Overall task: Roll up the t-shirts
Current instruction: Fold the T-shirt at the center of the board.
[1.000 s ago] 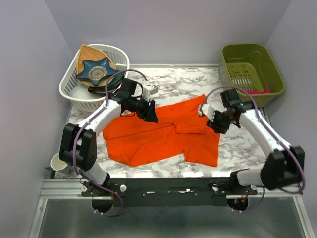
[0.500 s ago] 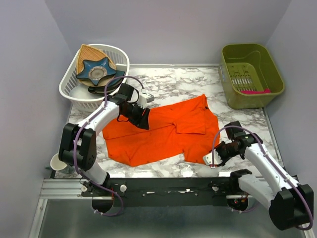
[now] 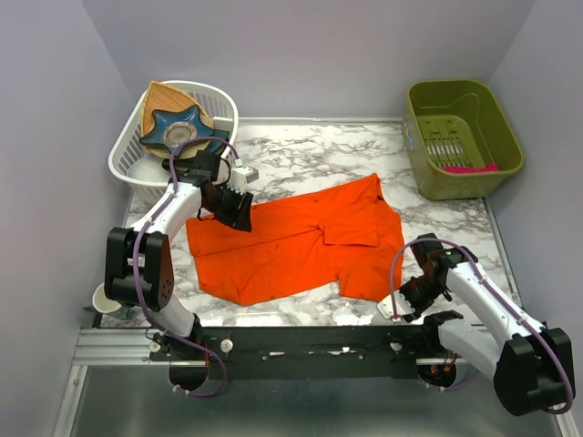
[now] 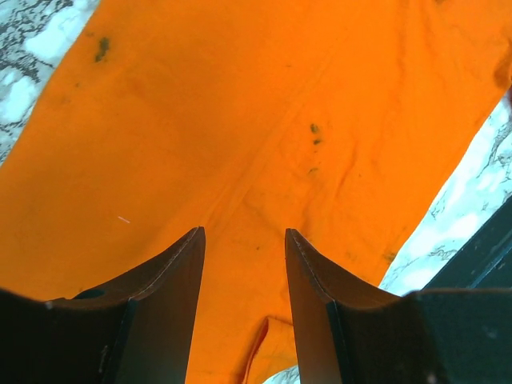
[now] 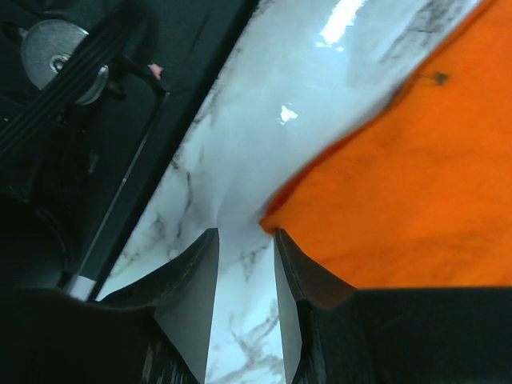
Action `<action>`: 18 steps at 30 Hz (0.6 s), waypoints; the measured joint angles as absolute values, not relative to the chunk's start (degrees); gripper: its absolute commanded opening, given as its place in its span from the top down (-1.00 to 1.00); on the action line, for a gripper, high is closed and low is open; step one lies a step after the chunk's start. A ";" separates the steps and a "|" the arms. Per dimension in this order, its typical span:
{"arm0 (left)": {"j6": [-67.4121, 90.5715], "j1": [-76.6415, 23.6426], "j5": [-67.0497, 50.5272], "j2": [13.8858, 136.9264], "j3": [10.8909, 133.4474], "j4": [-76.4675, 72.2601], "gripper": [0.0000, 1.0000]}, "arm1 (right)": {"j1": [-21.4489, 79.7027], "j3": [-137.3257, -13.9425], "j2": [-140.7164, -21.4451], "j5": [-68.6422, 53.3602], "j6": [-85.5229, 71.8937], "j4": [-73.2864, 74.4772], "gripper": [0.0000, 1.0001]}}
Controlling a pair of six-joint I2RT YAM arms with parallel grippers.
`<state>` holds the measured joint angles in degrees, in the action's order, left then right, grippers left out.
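- We see the t-shirt (image 3: pixel 301 241) spread flat and wrinkled in the middle of the marble worktop (image 3: pixel 337 155).
- Our left end effector (image 4: pixel 242 232) hangs over the t-shirt's far left part, its fingers apart with nothing between them.
- Our right end effector (image 5: pixel 244 234) sits low at the t-shirt's near right corner, fingers apart over bare marble, gripping nothing.
- A white basket (image 3: pixel 123 164) stands at the far left, a green bin (image 3: pixel 510 137) at the far right.

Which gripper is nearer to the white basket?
Left. The left gripper hangs beside the white basket, over the orange t-shirt; the right gripper is far off, at the t-shirt's near right corner.
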<state>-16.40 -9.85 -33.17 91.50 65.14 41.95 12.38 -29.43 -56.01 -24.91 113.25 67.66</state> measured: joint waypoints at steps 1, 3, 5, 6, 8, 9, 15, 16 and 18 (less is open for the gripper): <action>-16.47 -9.47 -33.12 91.50 65.17 41.98 -0.07 | 12.38 -28.58 -55.70 -24.64 113.32 67.57 0.15; -16.49 -8.99 -33.06 91.50 65.14 41.98 -0.07 | 12.38 -27.62 -55.72 -24.53 113.45 67.18 0.15; -16.51 -8.73 -33.06 91.50 65.14 42.02 -0.07 | 12.38 -27.16 -55.86 -24.51 113.51 66.22 0.16; -16.51 -8.69 -33.06 91.50 65.14 42.06 -0.07 | 12.38 -27.00 -55.86 -24.49 113.58 65.30 0.16; -16.51 -8.69 -33.08 91.50 65.14 42.11 -0.07 | 12.38 -26.92 -55.88 -24.49 113.62 64.40 0.17; -16.51 -8.69 -33.08 91.50 65.14 42.11 -0.07 | 12.38 -26.92 -55.88 -24.49 113.62 63.99 0.17; -16.47 -8.69 -33.08 92.03 65.14 42.04 -0.07 | 12.38 -26.94 -55.86 -24.51 113.65 62.85 0.17; -16.47 -8.69 -33.08 92.27 65.14 42.04 -0.07 | 12.38 -26.94 -55.86 -24.51 113.65 62.81 0.17; -16.47 -8.69 -33.10 92.90 65.14 42.02 -0.07 | 12.38 -26.94 -55.81 -24.62 113.65 62.59 0.17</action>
